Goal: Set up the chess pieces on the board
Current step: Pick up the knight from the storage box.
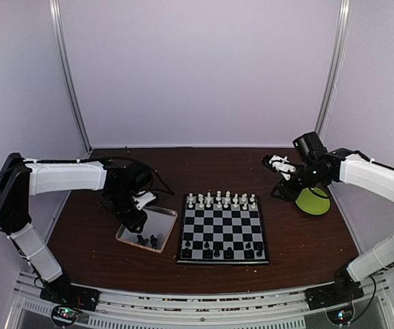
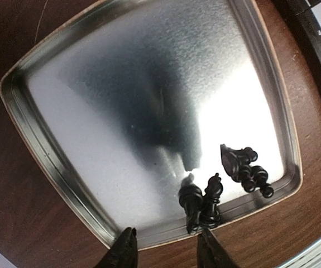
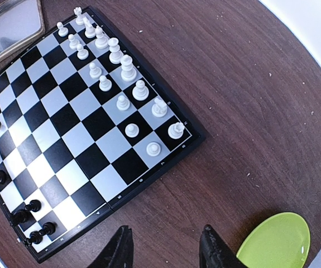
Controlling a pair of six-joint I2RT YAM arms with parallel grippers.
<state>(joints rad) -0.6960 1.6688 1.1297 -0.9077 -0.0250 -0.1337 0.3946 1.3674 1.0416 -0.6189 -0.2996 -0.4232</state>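
The board lies mid-table. White chess pieces fill its two far rows, and black ones stand along its near edge. More black pieces lie in the near corner of the silver tray, with a second small clump beside them. My left gripper hovers open over the tray's near rim, with nothing between its fingers. My right gripper is open and empty above bare table, between the board and a green plate. The white pieces show clearly in the right wrist view.
The tray sits just left of the board. A lime-green plate lies to the right of the board, and it also shows in the right wrist view. Pale walls enclose the dark wooden table.
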